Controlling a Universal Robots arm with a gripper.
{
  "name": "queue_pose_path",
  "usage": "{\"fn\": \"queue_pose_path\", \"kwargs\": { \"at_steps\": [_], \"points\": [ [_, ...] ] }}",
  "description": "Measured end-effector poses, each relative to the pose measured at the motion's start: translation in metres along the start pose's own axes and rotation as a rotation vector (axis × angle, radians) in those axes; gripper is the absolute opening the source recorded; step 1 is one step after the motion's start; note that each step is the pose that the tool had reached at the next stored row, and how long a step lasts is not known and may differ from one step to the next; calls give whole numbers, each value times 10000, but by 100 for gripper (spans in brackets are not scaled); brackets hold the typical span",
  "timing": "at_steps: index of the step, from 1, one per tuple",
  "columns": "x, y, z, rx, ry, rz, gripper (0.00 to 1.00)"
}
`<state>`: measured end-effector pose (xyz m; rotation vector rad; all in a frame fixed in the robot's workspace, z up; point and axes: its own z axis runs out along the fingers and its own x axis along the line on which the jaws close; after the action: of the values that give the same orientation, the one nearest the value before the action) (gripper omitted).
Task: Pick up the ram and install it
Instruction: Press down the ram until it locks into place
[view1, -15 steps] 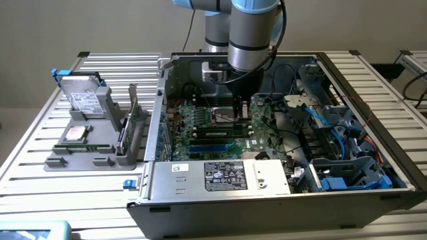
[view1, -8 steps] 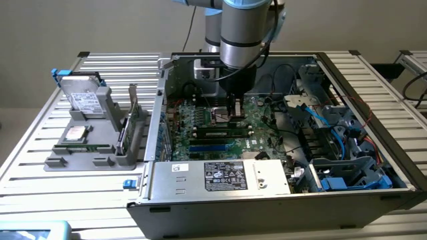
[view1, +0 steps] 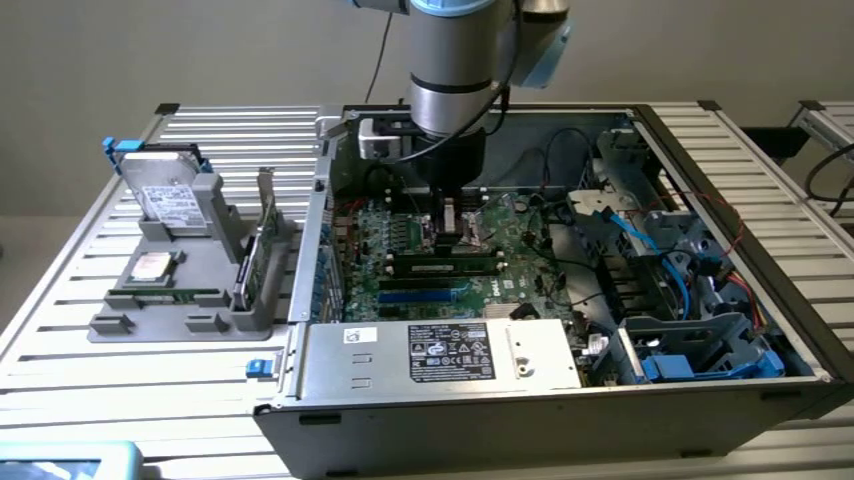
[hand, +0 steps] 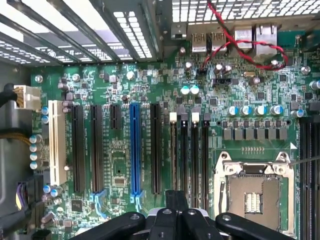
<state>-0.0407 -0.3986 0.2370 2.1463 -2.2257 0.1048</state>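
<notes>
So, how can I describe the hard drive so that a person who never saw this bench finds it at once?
Start from the open computer case; a grey holder sits on the slatted table at the exterior view's left of it. The hard drive stands tilted at the holder's far end. It is a broad, flat metal box with a pale label, unlike the thin green card standing on edge nearby.

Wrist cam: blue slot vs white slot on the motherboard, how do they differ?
The blue slot is narrow; the white slot is wider. The blue slot sits between black slots; the white slot ends the row, at the board's edge. Both are empty, parallel, on the green motherboard.
</notes>
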Motion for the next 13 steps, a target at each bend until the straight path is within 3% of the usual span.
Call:
{"fn": "queue_pose_path", "kwargs": {
  "at_steps": [5,13],
  "points": [
    [4,81,-7,43,-1,3,11],
    [-37,155,16,192,-8,15,11]
  ]
}}
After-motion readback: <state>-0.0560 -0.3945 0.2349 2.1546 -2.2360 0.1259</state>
